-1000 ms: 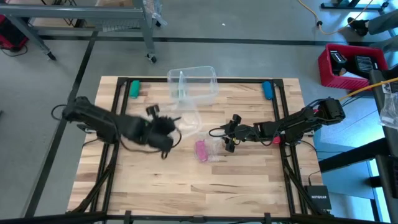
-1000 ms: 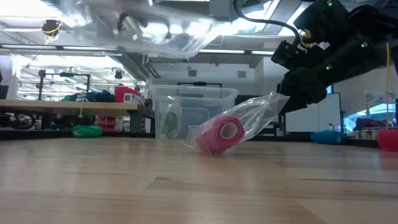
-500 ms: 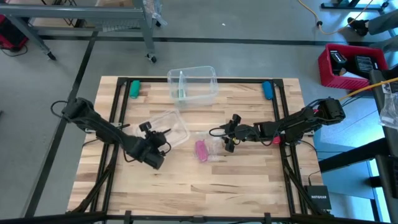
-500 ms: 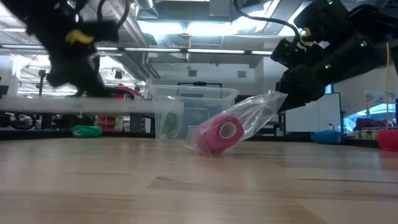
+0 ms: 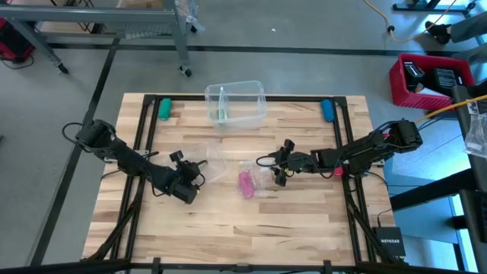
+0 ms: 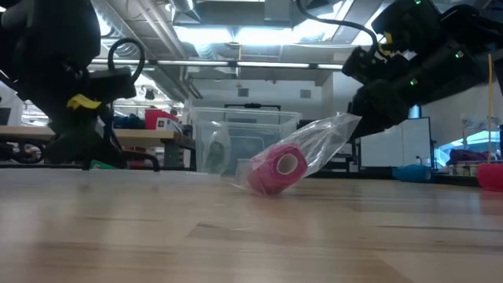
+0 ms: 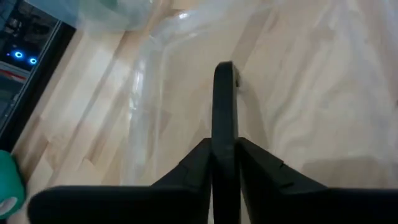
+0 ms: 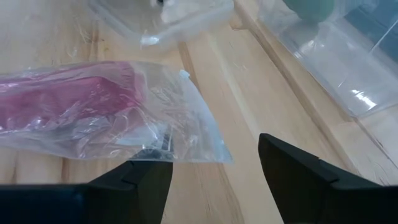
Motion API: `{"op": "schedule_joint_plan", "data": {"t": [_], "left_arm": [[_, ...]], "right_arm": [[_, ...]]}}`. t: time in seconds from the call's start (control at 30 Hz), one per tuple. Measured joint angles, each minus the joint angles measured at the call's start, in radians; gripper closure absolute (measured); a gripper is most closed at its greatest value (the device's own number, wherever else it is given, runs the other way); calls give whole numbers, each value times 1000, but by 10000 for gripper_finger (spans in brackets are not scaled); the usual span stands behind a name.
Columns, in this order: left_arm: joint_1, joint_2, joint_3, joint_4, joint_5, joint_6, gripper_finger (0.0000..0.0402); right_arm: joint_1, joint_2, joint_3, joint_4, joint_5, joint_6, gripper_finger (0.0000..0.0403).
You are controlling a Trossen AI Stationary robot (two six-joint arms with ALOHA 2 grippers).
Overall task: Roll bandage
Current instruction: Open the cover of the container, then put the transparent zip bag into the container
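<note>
The bandage [image 5: 246, 183] is a pink roll inside a clear plastic bag [image 6: 322, 145] in the middle of the table. The roll end [image 6: 277, 169] rests on the wood, and the bag's open end slants up toward my right gripper [image 5: 280, 162]. That gripper is open, and the bag's end [image 8: 186, 134] lies between its spread fingers. On the left, my left gripper [image 5: 199, 169] is low over the table at a clear plastic lid [image 5: 213, 156], its fingers together. My left gripper has its fingers [image 7: 224, 93] together at the clear lid's near edge [image 7: 205, 74], slanting down from the table's left. The fingers hide the exact spot of contact. The lid lies flat on the wood. My right gripper: I cannot tell whether its open fingers touch the bag's end.
A clear box [image 5: 236, 103] with something green inside stands at the far middle. A green object [image 5: 163, 108] and a blue one [image 5: 327, 110] lie at the far corners. A small red object [image 5: 338, 172] lies beside the right arm. The table's near half is bare wood.
My left gripper has come down toward the table and its near left, carrying the clear lid. The lid was held up in the air and now lies flat on the wood. The bag and bandage have not moved.
</note>
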Motion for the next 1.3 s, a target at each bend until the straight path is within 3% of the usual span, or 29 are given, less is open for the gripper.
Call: {"op": "schedule_joint_plan", "data": {"t": [0.27,0.5,0.8,1.07,1.2,1.3], "left_arm": [[28,-1,2,1,89,14,264],[33,-3,102,4,203,160,217],[34,-3,194,3,257,207,220],[65,-3,326,-36,244,291,223],[93,-7,369,-170,243,244,231],[117,-31,370,-174,243,208,239]], "right_arm": [[0,0,0,10,0,2,166],[0,0,0,10,0,3,166],[0,0,0,1,0,9,166],[0,0,0,-1,-1,9,166],[0,0,0,-1,-3,10,166],[0,0,0,-1,-3,10,166]]}}
